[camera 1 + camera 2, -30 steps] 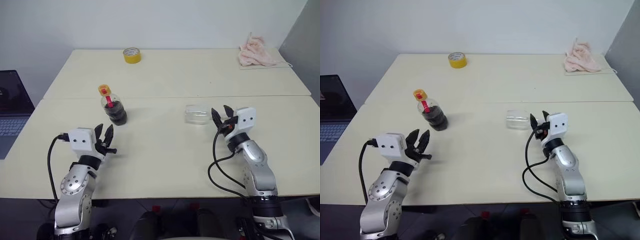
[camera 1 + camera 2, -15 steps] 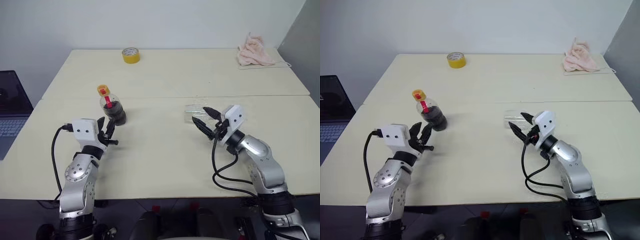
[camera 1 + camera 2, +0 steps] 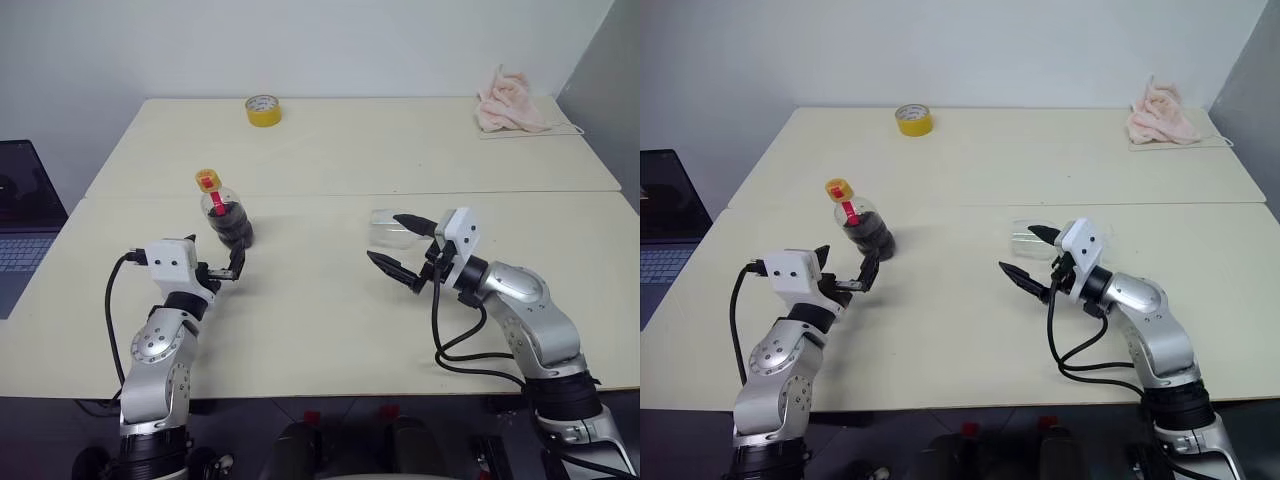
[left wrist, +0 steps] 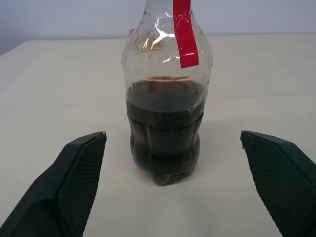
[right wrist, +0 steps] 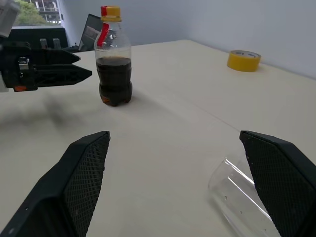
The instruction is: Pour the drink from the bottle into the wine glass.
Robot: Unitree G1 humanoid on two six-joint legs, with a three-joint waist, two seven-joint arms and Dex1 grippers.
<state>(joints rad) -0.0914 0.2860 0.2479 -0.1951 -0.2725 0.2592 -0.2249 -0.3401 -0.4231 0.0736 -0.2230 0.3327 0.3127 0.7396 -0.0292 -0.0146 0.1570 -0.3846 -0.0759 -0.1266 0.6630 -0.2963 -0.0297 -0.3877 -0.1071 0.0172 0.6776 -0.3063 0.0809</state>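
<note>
The bottle, small and clear with a yellow cap and a red strip, stands upright on the left of the table, about half full of the dark drink. My left gripper is open just short of the bottle and touches nothing; its fingers stand wide on either side. The wine glass lies on its side right of centre, also visible as the clear glass in the right wrist view; I cannot make out its stem. My right gripper is open and empty. It points left across the table, with the glass by its far finger.
A yellow tape roll sits at the far edge and a pink cloth at the far right corner. A laptop stands beyond the table's left side. A seam runs across between the two tabletops.
My left gripper's fingers have spread from nearly shut to wide open before the bottle. My right gripper has swung from facing the glass to pointing left and has opened wider.
</note>
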